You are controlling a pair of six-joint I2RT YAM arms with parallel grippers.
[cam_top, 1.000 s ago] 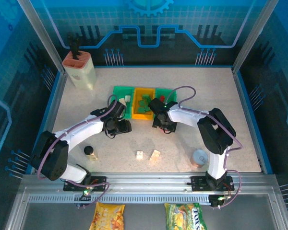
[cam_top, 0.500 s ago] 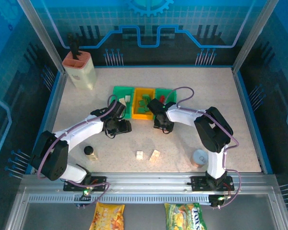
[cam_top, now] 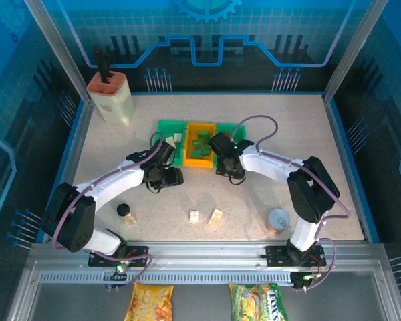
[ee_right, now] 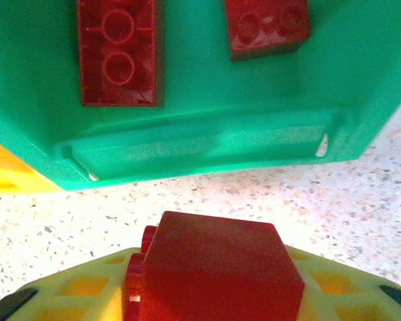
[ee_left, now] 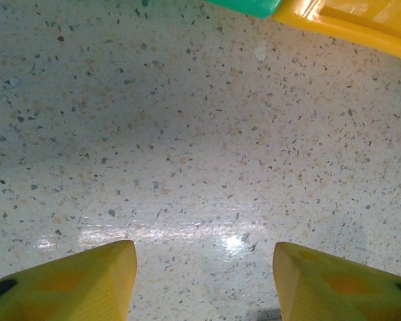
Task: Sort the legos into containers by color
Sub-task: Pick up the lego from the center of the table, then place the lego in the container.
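Note:
My right gripper [ee_right: 214,284] is shut on a red lego [ee_right: 214,264], held just in front of the near wall of the right green container [ee_right: 207,144]. Two red legos [ee_right: 120,53] lie inside that container. In the top view the right gripper [cam_top: 226,162] sits at the near edge of the containers [cam_top: 166,124], a green, yellow, green row. Green legos [cam_top: 200,144] lie in the yellow one, cream legos [cam_top: 177,139] in the left green one. My left gripper [ee_left: 204,267] is open over bare table, just in front of the left container. Two cream legos [cam_top: 195,216] lie on the table nearer the bases.
A grey can [cam_top: 279,219] stands by the right arm's base. There is a small dark bottle [cam_top: 125,212] beside the left arm, and a beige knife block [cam_top: 110,97] at the back left. The left wrist view catches the corners of the green [ee_left: 247,5] and yellow [ee_left: 354,20] bins.
The right gripper has closed on the red lego and its arm has risen a little, close to the right green container. The left arm has not moved.

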